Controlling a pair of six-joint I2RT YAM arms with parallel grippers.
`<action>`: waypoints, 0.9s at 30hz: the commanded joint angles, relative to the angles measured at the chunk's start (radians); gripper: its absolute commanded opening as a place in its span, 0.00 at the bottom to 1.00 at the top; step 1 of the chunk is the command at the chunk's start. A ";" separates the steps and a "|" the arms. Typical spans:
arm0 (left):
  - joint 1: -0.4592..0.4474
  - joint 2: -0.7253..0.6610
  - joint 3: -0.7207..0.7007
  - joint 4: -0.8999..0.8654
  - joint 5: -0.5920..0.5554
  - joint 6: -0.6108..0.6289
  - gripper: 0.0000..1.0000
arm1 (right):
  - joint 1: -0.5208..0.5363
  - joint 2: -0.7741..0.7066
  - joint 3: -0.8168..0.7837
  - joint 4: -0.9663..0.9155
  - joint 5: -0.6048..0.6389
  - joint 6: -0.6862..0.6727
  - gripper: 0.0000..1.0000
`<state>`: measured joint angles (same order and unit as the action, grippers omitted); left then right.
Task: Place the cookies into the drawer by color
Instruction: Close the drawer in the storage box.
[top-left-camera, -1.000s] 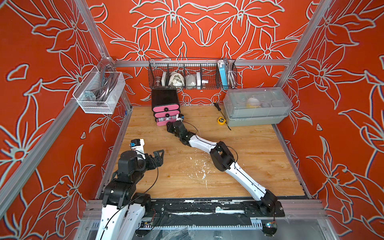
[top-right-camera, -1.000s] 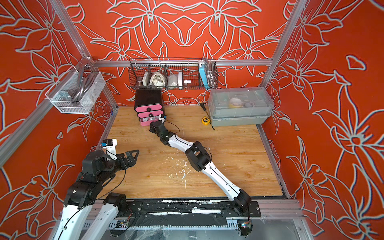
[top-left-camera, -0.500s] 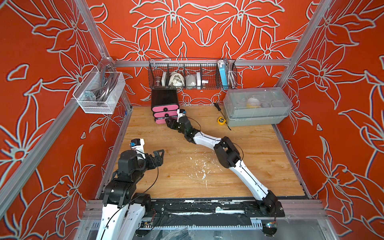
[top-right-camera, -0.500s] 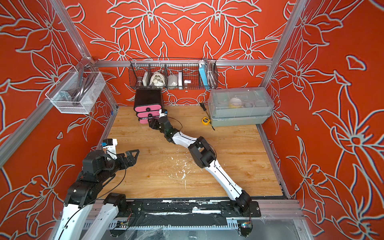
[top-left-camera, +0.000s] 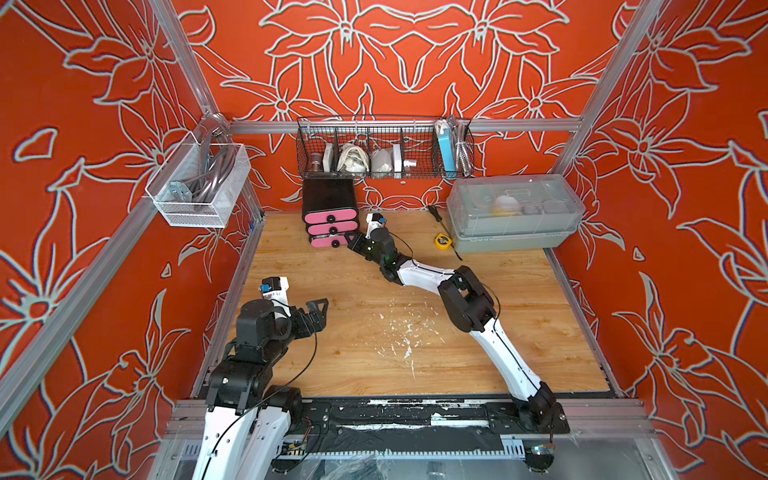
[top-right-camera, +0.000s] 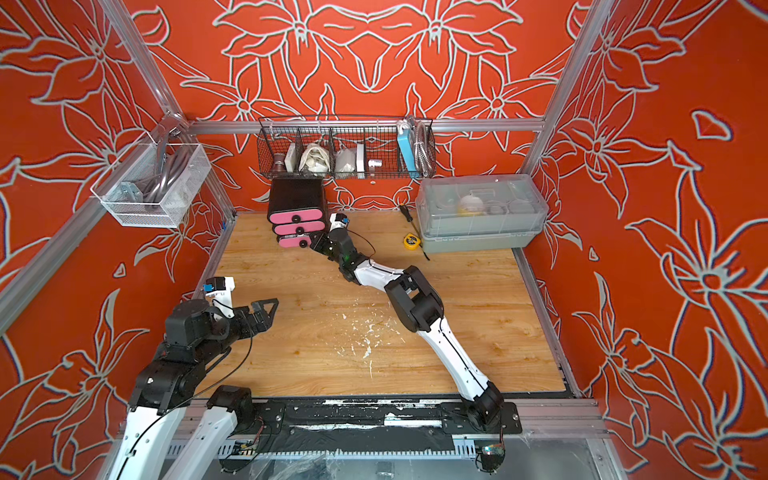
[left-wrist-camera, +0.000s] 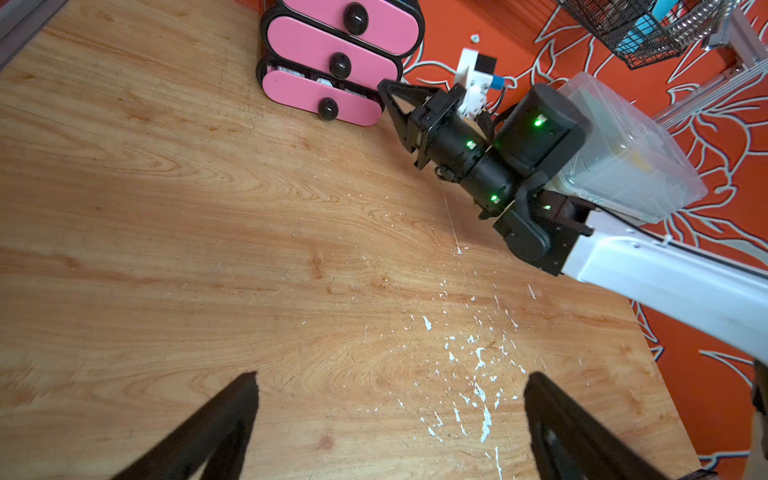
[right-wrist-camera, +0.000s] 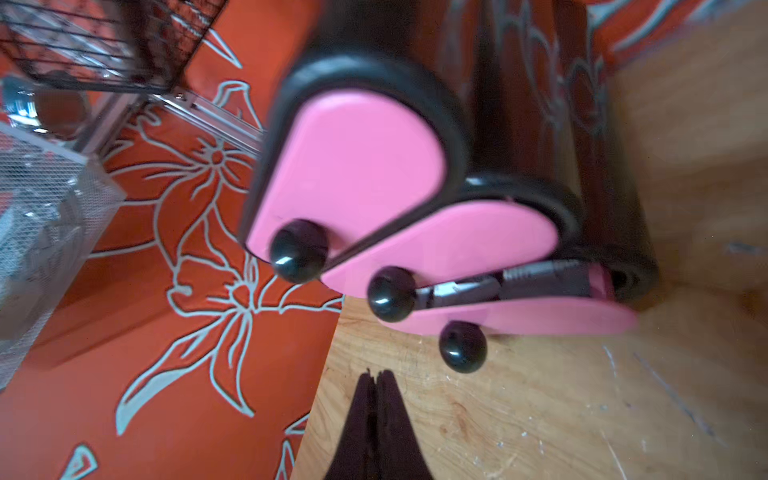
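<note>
Though one ajar, three pink drawers (top-left-camera: 332, 228)

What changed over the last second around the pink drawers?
The right arm pushed the bottom drawer most of the way in, then drew the right claw up and off to the right; the claw is shut and empty now. The drawer chest, the open left claw and the yellow tape measure stayed put.
</note>
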<state>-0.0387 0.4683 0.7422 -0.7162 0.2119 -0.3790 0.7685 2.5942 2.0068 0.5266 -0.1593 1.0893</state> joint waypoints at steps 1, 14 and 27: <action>0.008 0.005 -0.007 0.016 0.007 0.006 0.99 | 0.000 0.070 0.082 -0.057 -0.005 0.052 0.00; 0.011 0.012 -0.004 0.008 -0.013 0.007 0.99 | 0.003 0.361 0.484 -0.191 0.091 0.257 0.00; 0.038 0.026 -0.006 0.011 0.000 0.007 0.98 | 0.004 0.467 0.657 -0.189 0.317 0.289 0.00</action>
<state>-0.0116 0.4892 0.7422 -0.7162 0.2043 -0.3790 0.7704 3.0142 2.6129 0.3355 0.0616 1.3708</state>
